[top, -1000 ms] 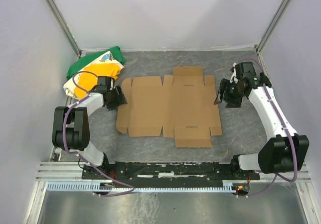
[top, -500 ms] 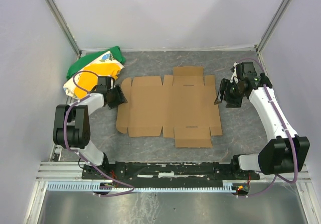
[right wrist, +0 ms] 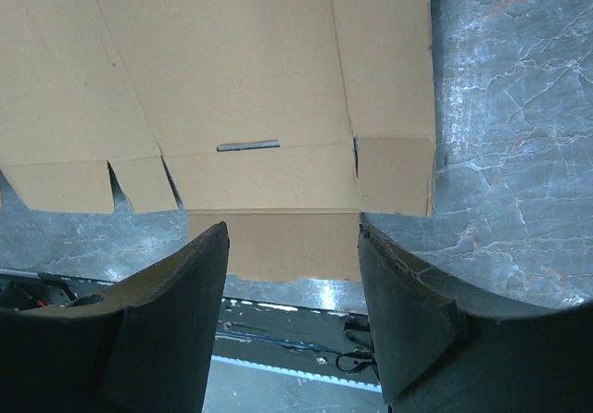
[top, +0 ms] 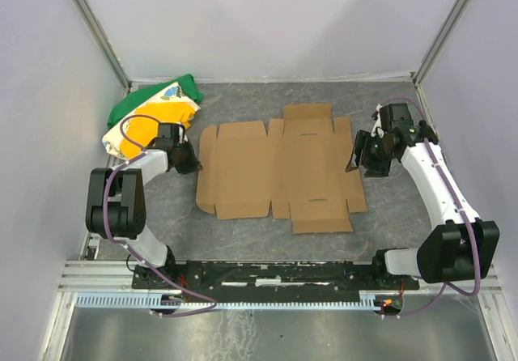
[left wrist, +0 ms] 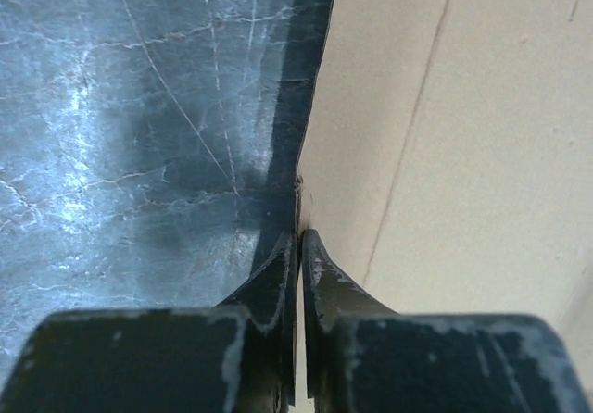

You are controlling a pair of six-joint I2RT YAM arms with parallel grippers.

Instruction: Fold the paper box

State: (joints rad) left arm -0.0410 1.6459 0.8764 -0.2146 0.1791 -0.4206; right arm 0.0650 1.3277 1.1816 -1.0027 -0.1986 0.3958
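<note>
Left wrist view: the left gripper (left wrist: 298,246) is closed on the 9 o'clock edge of the paper box (left wrist: 445,154), which lies flat at the table (top: 243,104) centre. The right gripper (right wrist: 292,237) hangs open at its 3 o'clock edge. Such a thin pinch may slip, or the free sheet may slide.

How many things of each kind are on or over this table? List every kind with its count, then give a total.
paper box: 1
cloth bundle: 1
robot arms: 2 (left arm, right arm)
Total: 4
</note>
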